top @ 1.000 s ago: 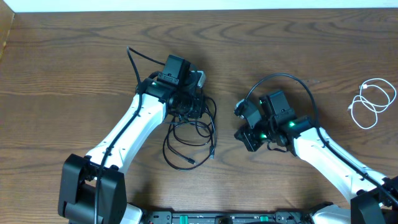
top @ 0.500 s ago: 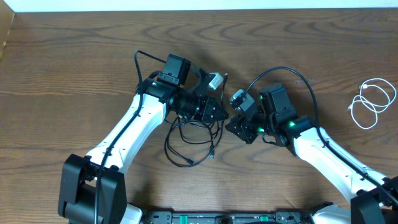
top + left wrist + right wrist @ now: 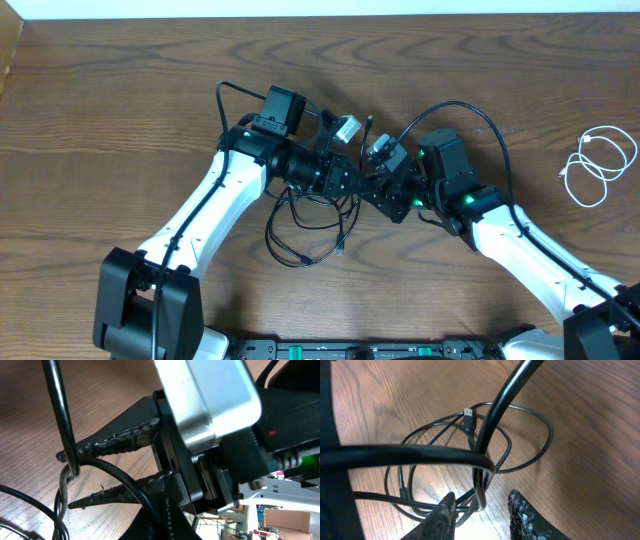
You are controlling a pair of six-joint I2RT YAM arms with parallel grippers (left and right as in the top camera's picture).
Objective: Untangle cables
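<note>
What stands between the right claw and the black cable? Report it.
Nothing visible. A strand of the black cable runs between the fingers of the open right claw, and the left claw grips the same cable close by.

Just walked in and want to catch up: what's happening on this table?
The left gripper is shut on a strand of the looped black cable in the middle of the table. The right gripper, close beside it, is open, its fingers straddling a raised strand. The white cable lies apart near the right edge, untouched.
</note>
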